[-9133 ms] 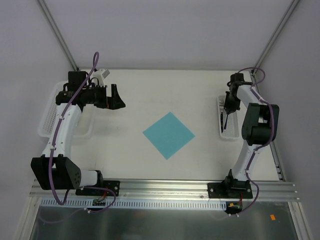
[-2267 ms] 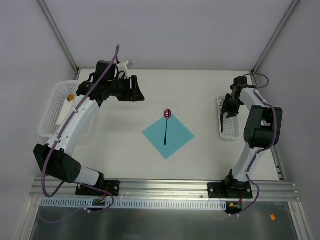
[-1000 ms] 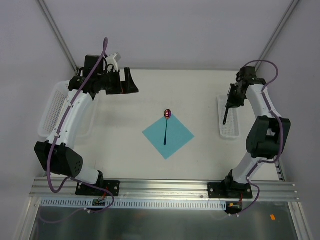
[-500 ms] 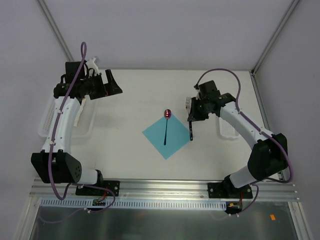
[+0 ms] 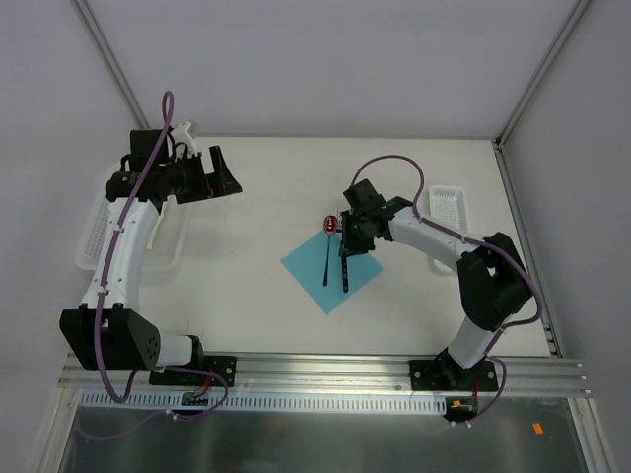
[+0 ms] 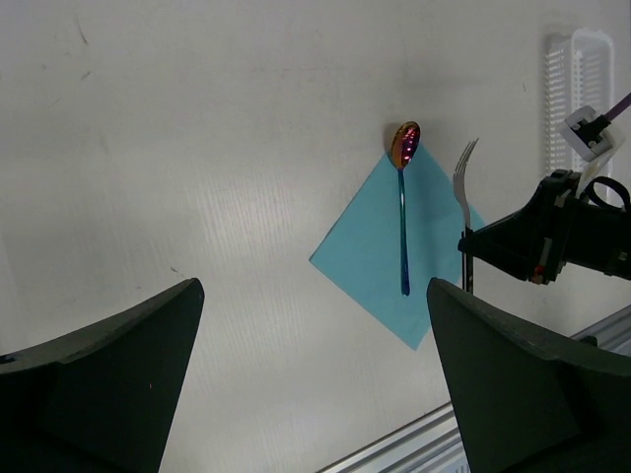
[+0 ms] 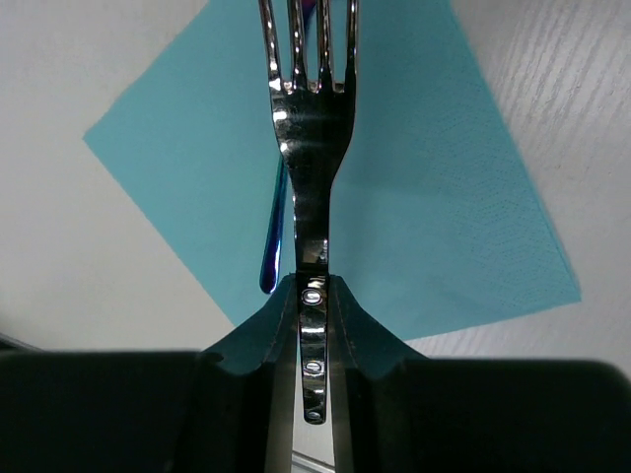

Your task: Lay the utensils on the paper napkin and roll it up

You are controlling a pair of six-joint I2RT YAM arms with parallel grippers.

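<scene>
Teal square paper napkin lies flat, a slim blue-handled spoon with a purplish-pink head resting on it. My right gripper pinches a shiny metal fork by its handle, above the napkin beside the spoon. My left gripper hangs wide open, well apart.

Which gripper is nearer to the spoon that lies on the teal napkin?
Right. The right gripper, shut on a fork, hangs over the napkin, just beside the spoon. The left gripper stands open far away, at the table's far-left part near the white basket.
</scene>
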